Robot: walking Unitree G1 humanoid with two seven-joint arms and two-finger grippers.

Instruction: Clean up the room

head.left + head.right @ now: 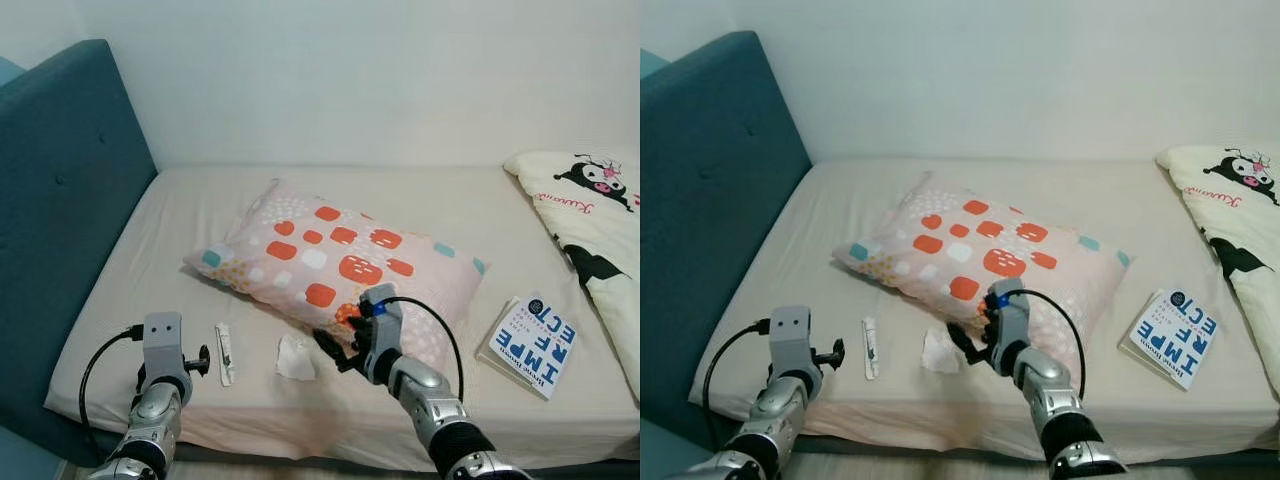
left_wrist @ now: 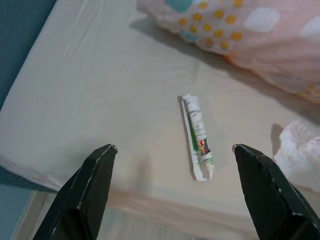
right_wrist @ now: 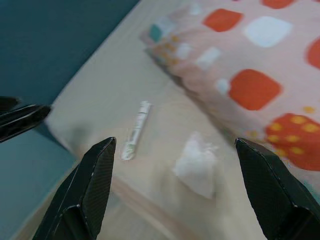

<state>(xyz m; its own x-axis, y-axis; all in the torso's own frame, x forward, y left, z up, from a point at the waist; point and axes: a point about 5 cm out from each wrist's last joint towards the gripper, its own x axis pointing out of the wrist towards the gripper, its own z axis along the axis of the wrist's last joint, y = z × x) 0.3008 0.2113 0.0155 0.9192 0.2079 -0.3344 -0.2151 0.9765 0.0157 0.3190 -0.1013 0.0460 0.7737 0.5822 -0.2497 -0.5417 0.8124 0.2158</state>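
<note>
Left eye view: bed (image 1: 150, 260) with beige sheet, teal padded headboard (image 1: 70, 180) on the robot's left, white wall behind. Patterned pillow (image 1: 340, 255) lies mid-bed, skewed. Near the front edge: a small tube (image 1: 226, 353) and, just beside it, a crumpled tissue (image 1: 296, 357). A book (image 1: 532, 342) lies to the right, near a cartoon-print blanket (image 1: 590, 215). Left gripper (image 1: 200, 360) hangs at the bed edge beside the tube; right gripper (image 1: 335, 350) hovers higher, next to the tissue, near the pillow's front edge.

Right eye view: same layout. No extra detail on the litter.

Left wrist view: left gripper's fingers spread wide, nothing between them; tube lies ahead on the sheet, apart from both fingers. Risk, as I judge it: the tube is slim and flat on soft bedding, so fingertips may press into the sheet and slide over it, or nudge it off the near edge.

Right wrist view: right gripper's fingers wide apart, empty; tissue ahead between them. Risk: tissue is light and loose, so a shallow close may catch only a corner, or pinch the sheet with it. Pillow close by could be snagged.
</note>
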